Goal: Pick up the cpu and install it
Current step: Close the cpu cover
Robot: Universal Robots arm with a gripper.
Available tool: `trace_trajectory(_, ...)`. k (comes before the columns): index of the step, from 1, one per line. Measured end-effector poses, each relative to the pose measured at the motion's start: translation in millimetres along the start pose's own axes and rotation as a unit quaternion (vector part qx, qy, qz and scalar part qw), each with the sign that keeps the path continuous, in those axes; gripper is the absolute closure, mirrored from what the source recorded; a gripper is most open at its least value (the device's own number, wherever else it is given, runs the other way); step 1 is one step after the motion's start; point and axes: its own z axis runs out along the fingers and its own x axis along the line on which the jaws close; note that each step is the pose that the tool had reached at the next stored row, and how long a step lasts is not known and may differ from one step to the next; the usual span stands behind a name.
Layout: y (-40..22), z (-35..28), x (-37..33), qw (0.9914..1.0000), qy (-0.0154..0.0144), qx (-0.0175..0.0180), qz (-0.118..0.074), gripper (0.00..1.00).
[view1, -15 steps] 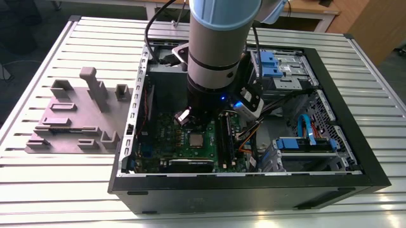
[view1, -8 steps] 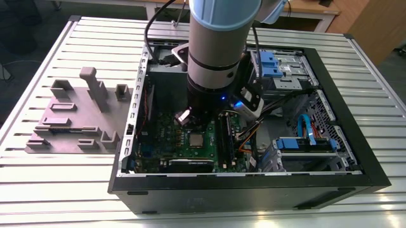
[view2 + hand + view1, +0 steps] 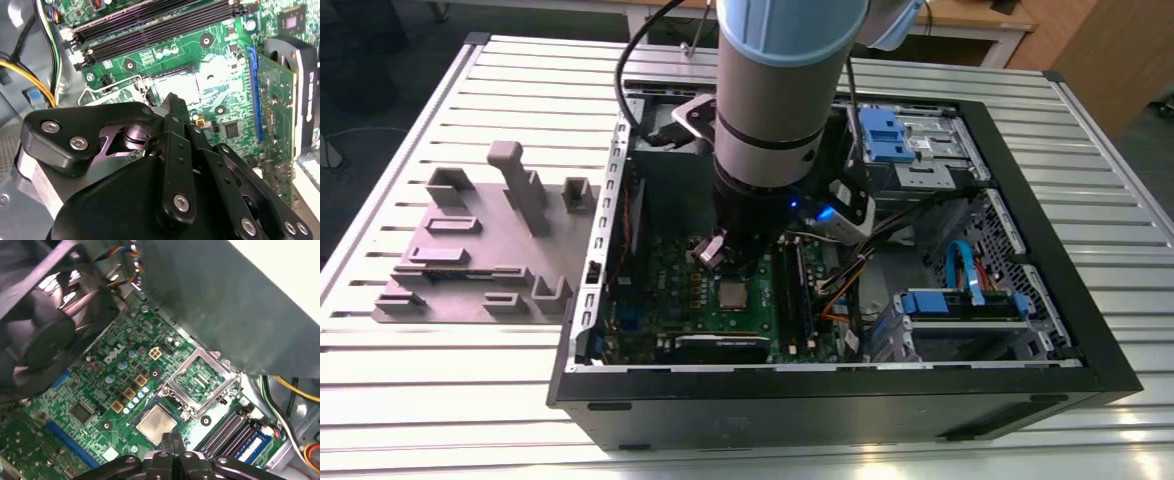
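Observation:
The cpu (image 3: 156,422), a flat silvery square, lies in its socket on the green motherboard (image 3: 90,390). It also shows in the exterior view as the cpu (image 3: 732,293), just below my arm. The shiny socket frame (image 3: 200,382) stands flipped open beside it. My gripper (image 3: 173,439) hangs close above the chip's edge with its black fingers (image 3: 176,130) pressed together and nothing between them. In the second wrist view the pale socket area (image 3: 177,85) sits just past the fingertips, and the linkage hides part of it.
The open black computer case (image 3: 854,400) walls in the arm. Memory slots (image 3: 150,30), a graphics card (image 3: 280,100), a fan (image 3: 40,335) and loose cables (image 3: 847,285) crowd the socket. A grey parts fixture (image 3: 467,250) sits on the slatted table at the exterior view's left.

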Motion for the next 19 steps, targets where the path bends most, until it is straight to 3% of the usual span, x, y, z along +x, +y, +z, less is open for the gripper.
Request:
trace_trajectory(3,-0.1,0.8,0.0,0.99961,0.0011,-0.0009,-0.028,0.90)
trace_trajectory(7,-0.2,2.1,0.0,0.99801,0.0021,-0.0023,-0.063,0.90)
trace_trajectory(8,-0.2,2.1,0.0,0.99764,0.0006,-0.0039,-0.069,0.90)
trace_trajectory(9,-0.2,2.2,0.0,0.99737,-0.0035,-0.0076,-0.072,0.90)
trace_trajectory(13,-0.2,2.2,0.0,0.99585,-0.0273,-0.0304,-0.081,0.90)
trace_trajectory(14,-0.1,2.5,0.0,0.99539,-0.0294,-0.0327,-0.085,0.90)
trace_trajectory(16,-0.2,3.3,0.0,0.99403,-0.0287,-0.0338,-0.100,0.90)
trace_trajectory(19,-0.2,4.4,0.0,0.99087,-0.0267,-0.0355,-0.127,0.90)
